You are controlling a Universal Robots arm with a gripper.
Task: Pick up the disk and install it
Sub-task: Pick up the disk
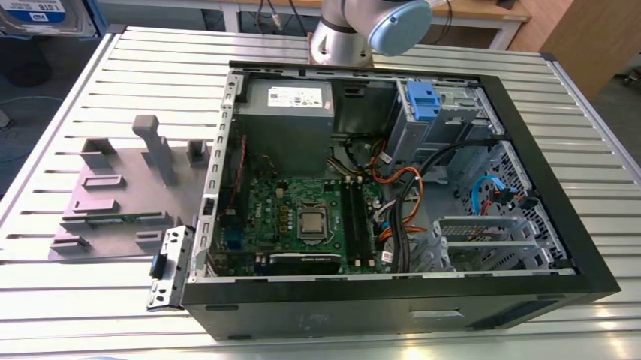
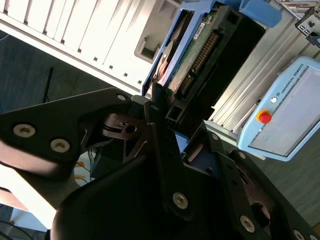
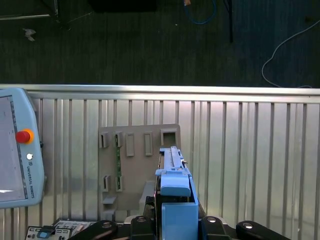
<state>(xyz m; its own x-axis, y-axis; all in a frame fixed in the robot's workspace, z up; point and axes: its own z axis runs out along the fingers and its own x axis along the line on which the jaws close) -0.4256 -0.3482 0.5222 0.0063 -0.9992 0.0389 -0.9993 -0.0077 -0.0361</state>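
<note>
The disk (image 2: 192, 57), set in a blue plastic carrier frame, is clamped edge-on between my black fingers (image 2: 156, 107). Its green circuit-board side shows in the second wrist view. My gripper (image 2: 176, 117) is shut on the disk and holds it in the air. In the first wrist view the disk (image 3: 173, 165) and its blue carrier (image 3: 176, 202) hang over a grey fixture plate (image 3: 132, 167) on the slatted table. The open computer case (image 1: 401, 172) lies on the table with a blue drive bay (image 1: 421, 101) at its far corner.
The arm (image 1: 365, 30) rises behind the case at the top of the exterior view. The grey fixture plate (image 1: 120, 195) with upright posts lies at the exterior view's left of the case. A teach pendant (image 3: 17, 150) rests on the slatted table (image 3: 250, 150).
</note>
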